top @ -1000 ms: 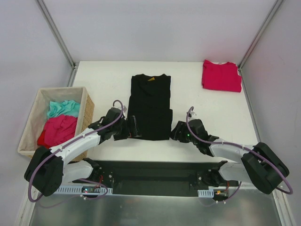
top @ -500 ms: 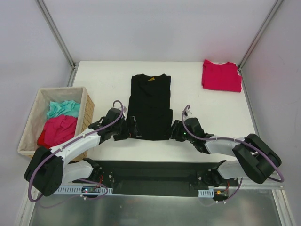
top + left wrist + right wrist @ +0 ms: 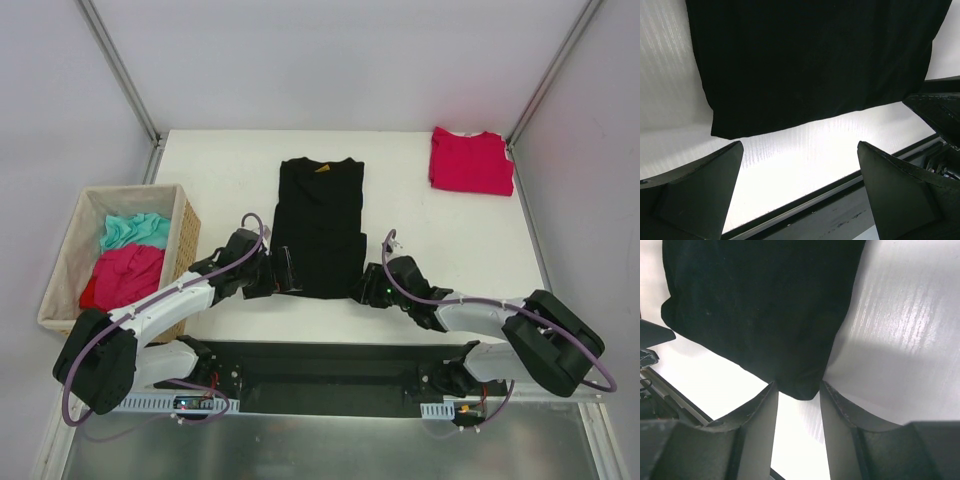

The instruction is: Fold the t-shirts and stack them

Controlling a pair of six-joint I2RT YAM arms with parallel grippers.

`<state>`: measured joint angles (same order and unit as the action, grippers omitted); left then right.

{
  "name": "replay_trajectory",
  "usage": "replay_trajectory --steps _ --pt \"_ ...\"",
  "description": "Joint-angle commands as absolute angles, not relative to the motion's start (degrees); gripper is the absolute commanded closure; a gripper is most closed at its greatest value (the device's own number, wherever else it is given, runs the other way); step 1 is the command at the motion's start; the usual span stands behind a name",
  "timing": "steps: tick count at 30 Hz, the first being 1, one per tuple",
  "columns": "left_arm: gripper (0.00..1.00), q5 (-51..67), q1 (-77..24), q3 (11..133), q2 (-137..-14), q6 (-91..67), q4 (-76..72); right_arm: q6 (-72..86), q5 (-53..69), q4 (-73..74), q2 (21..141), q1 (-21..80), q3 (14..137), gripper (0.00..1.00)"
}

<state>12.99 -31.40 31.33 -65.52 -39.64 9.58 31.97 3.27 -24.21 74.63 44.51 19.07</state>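
The black t-shirt (image 3: 320, 225) lies flat in a long folded strip at the table's middle, collar toward the back. A red t-shirt (image 3: 471, 160) sits folded at the back right corner. My left gripper (image 3: 283, 272) rests at the black shirt's near left corner, wide open; its fingers (image 3: 700, 190) straddle bare table just short of the black hem (image 3: 790, 120). My right gripper (image 3: 366, 284) is at the near right corner, jaws half closed; that corner of the black shirt (image 3: 800, 387) pokes in between its fingertips (image 3: 767, 405), with table showing below.
A woven tan basket (image 3: 185, 235) stands at the left, holding teal (image 3: 135, 230) and pink (image 3: 125, 275) clothes. The table's dark front rail (image 3: 330, 360) runs just in front of both grippers. Metal frame posts rise at the back corners.
My right gripper has slid left up to the black shirt's near right corner and its jaws have narrowed. The left arm and both shirts have stayed put.
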Motion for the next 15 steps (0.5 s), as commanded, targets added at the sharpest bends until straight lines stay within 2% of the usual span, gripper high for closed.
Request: replay_trajectory --steps 1,10,13,14,15 --pt "0.01 13.6 -30.6 31.0 -65.5 -39.7 8.4 31.8 1.4 -20.0 74.0 44.9 20.1 0.59" --pt "0.01 13.5 -29.9 29.9 -64.2 -39.8 8.4 31.5 1.3 -20.2 75.7 44.8 20.8 0.71" --pt "0.01 13.4 -29.7 29.8 -64.2 -39.8 8.4 31.6 1.2 -20.2 75.8 44.8 20.8 0.80" --pt "0.01 13.4 -29.6 29.8 -64.2 -39.8 8.4 31.5 1.3 -20.2 75.8 44.9 20.8 0.88" --pt "0.01 13.6 -29.6 29.9 -64.4 -39.7 8.4 31.6 1.2 -20.2 75.8 44.9 20.8 0.91"
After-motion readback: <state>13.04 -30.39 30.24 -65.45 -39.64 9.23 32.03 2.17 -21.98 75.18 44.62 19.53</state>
